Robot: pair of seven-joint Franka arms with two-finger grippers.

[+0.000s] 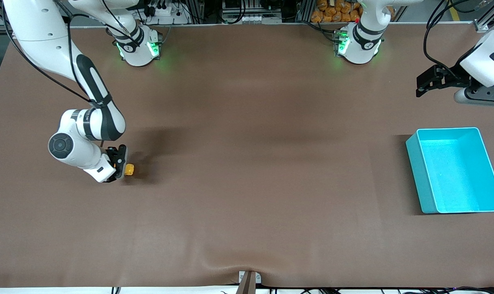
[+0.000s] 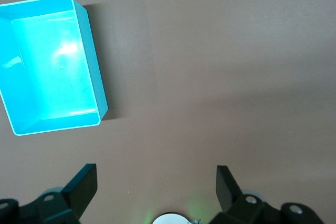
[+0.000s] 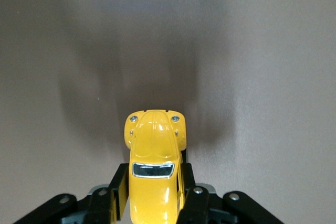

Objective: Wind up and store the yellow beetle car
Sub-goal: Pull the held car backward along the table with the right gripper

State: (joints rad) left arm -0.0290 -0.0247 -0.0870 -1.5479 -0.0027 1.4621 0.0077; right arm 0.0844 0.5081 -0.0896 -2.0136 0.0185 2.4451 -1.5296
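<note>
My right gripper (image 1: 122,165) clamped on yellow beetle car (image 1: 129,169), fingers (image 3: 119,192) pressing both flanks, car nose poking out past fingertips. Car sits low at brown table (image 1: 247,183), at right arm's end, well apart from teal bin (image 1: 455,169). My left gripper (image 1: 428,83) waits in air just beside bin, toward bases, jaws spread wide, nothing between them. Bin interior bare.
</note>
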